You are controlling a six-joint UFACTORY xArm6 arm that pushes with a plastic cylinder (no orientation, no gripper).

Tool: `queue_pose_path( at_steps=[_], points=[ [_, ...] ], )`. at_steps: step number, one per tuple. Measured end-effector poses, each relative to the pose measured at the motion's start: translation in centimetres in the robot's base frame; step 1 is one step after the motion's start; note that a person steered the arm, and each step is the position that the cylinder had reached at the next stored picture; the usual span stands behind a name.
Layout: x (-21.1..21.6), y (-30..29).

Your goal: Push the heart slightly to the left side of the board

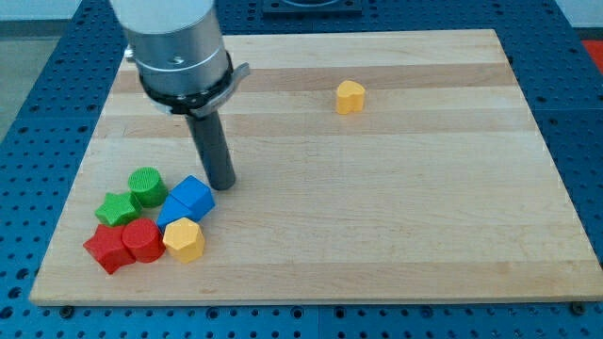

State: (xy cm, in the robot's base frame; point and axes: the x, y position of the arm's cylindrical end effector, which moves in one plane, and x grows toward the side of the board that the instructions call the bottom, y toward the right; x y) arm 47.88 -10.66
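Now, my tip [223, 185] by blue block [194, 196]; yellow heart [350, 97] far right

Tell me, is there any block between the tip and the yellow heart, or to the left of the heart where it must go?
Nothing visible is in the way. My tip stands beside the blue block at the view's lower left. The yellow heart sits alone near the view's top, with only bare board between them and on its left.

one view, raised, looking obliquely down across the whole wooden board [377, 217] from its near long edge; moderately close.
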Motion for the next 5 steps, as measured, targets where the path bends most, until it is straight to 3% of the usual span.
queue_pose_path(
  at_steps=[3, 5],
  points=[
    [-8.5, 14.1],
    [-13.9, 18.3]
  ],
)
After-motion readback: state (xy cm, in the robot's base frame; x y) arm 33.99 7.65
